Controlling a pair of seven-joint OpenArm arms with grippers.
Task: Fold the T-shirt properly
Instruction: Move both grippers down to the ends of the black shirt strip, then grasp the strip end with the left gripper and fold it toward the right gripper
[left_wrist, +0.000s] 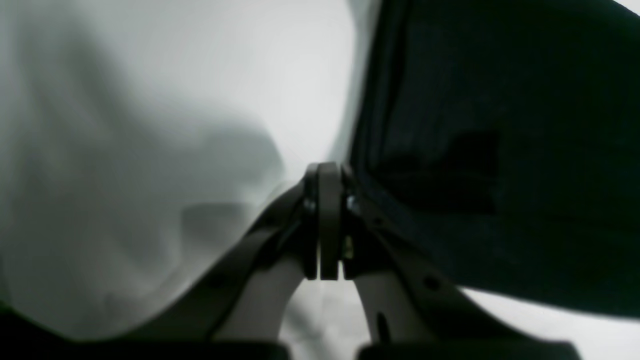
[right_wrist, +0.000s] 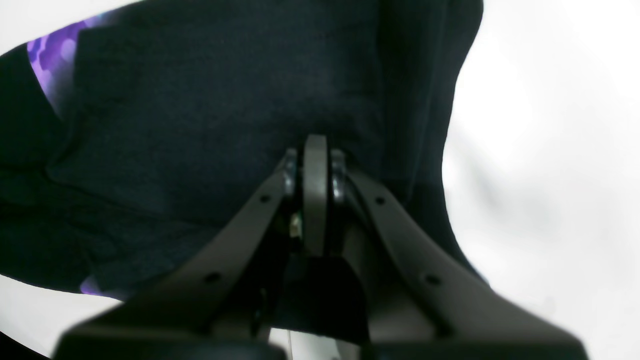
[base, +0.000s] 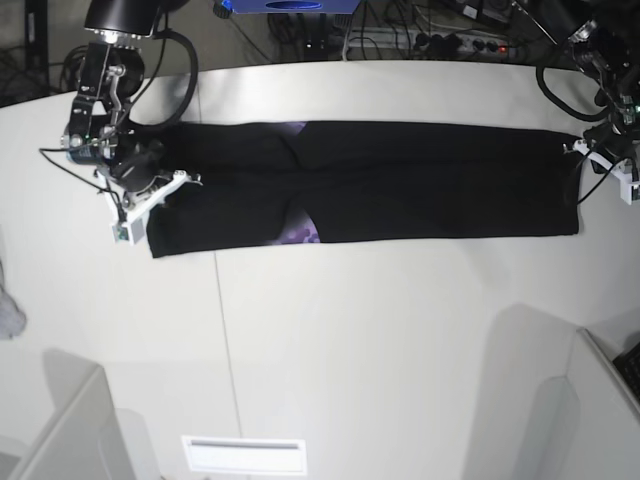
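While the T-shirt (base: 400, 185) lies stretched across the far half of the white table (base: 380, 340) as one long, narrow black band, I judge the lengthwise folds to be done: both long edges look turned in toward the middle, and only a patch of the purple print peeks out at the band's lower edge and a smaller one at its upper edge, left of centre. Still to do, as I read it, are the crosswise folds that would bring the two ends together into a compact rectangle. At my right gripper (right_wrist: 315, 150), the fingers are pressed together over the black cloth at the band's end on the left of the base view; whether fabric is actually pinched between them I cannot tell. My left gripper (left_wrist: 327, 172) is likewise clenched, sitting right at the hem of the opposite end, and again a real hold on the cloth is not clear. Well apart from all this, a small grey-white cloth scrap (base: 8, 312) rests at the table's left edge.
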